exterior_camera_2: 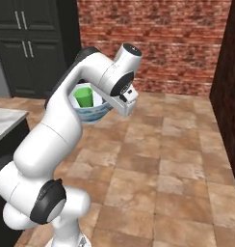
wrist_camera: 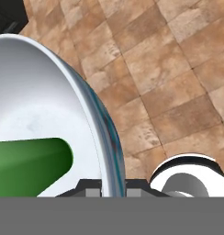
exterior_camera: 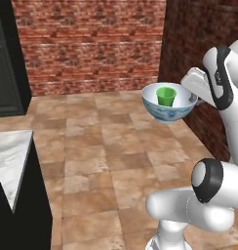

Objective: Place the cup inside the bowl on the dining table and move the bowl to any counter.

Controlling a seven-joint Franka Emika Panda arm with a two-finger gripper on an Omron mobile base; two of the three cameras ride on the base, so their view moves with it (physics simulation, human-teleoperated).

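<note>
**Bowl held aloft by its rim, cup inside**

The gripper (wrist_camera: pixel 109 186) is pinched narrow on the rim of the bowl (exterior_camera: pixel 168 108): in the hand view the two dark finger tips sit either side of the thin blue-edged wall, one inside and one outside, though most of each tip is cut off by the bottom of the picture. In the left base view the hand meets the bowl at its right rim and the fingers themselves are hard to make out; in the right base view the arm's own links cover most of the bowl, leaving only part of its pale inside and patterned wall showing.

The cup (exterior_camera: pixel 166 95) stands upright in the bowl, its green rim about level with the bowl's edge (in the hand view it reads as a green shape lying across the pale interior, its far end cut off at the left edge).

Bowl and cup hang in the air over the brown tiled floor (exterior_camera: pixel 106 151), well apart from the dining table (exterior_camera: pixel 11 161), of which only a marble corner and a black front show at the left. Behind stand a brick wall (exterior_camera: pixel 91 44) and, in the right base view, dark cabinets (exterior_camera_2: pixel 28 43).
</note>
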